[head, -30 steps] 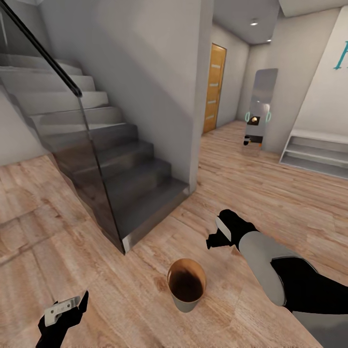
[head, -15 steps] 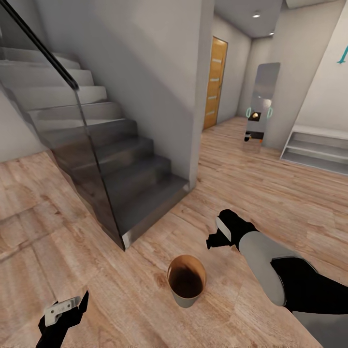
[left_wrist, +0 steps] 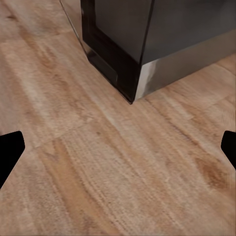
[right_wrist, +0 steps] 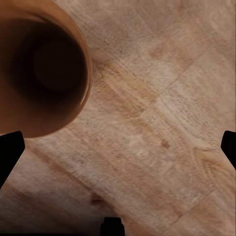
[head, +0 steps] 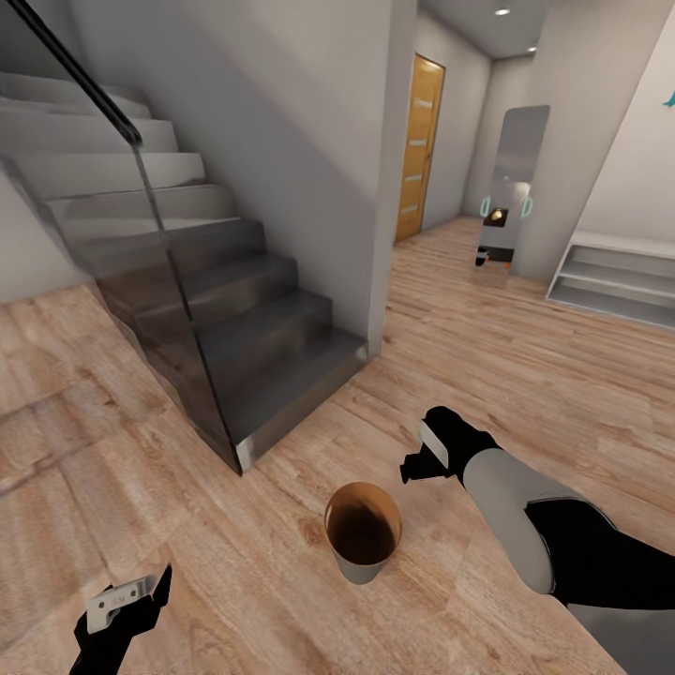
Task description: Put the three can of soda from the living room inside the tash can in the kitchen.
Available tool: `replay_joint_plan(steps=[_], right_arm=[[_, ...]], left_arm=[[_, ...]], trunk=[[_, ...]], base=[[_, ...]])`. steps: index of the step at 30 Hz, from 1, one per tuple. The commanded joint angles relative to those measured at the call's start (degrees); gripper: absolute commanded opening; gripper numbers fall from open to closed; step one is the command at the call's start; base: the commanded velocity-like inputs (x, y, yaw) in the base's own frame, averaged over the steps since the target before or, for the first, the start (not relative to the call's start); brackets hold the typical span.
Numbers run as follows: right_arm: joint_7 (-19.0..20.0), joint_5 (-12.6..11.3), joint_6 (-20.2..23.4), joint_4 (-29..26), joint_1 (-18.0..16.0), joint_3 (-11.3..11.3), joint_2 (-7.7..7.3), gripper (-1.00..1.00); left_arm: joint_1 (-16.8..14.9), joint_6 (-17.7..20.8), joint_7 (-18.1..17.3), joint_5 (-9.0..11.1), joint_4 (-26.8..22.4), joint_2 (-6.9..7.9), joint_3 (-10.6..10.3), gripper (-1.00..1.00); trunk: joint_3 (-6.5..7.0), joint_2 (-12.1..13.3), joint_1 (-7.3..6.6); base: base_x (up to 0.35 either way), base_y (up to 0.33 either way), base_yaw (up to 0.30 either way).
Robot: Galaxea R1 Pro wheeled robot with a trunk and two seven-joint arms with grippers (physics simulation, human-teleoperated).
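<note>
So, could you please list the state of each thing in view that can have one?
tash can: upright on the wood floor, nothing visible inside.
left hand: open, holding nothing, over bare floor.
right hand: open, holding nothing, beside the tash can, not touching it.
door: shut.

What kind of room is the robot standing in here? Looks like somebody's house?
Most likely the hallway of a modern home. A grey staircase with a glass balustrade rises at the left, a light wood plank floor runs toward an orange-brown door, and a tall mirror leans against the far wall. A small bin stands on the floor.
</note>
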Motion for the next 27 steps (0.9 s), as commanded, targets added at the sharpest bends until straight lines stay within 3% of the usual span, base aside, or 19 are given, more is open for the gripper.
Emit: replay_joint_plan(steps=[1, 18, 27], right_arm=[[0.0, 0.0, 0.0, 0.0, 0.0, 0.0, -0.01, 1.0], [0.0, 0.1, -0.6, 0.0, 0.1, 0.3, 0.02, 1.0], [0.0, 0.0, -0.6, 0.0, 0.1, 2.1, 0.02, 1.0]], left_arm=[[0.0, 0.0, 0.0, 0.0, 0.0, 0.0, 0.0, 1.0], [0.0, 0.0, 0.0, 0.0, -0.1, 0.0, 0.0, 1.0], [0.0, -0.1, 0.0, 0.0, -0.2, 0.0, 0.0, 1.0]], trunk=[[-0.27, -0.4, 0.22], [-4.81, -7.2, 3.96], [-5.59, -7.2, 3.96]], base=[[0.0, 0.0, 0.0], [0.0, 0.0, 0.0], [0.0, 0.0, 0.0]])
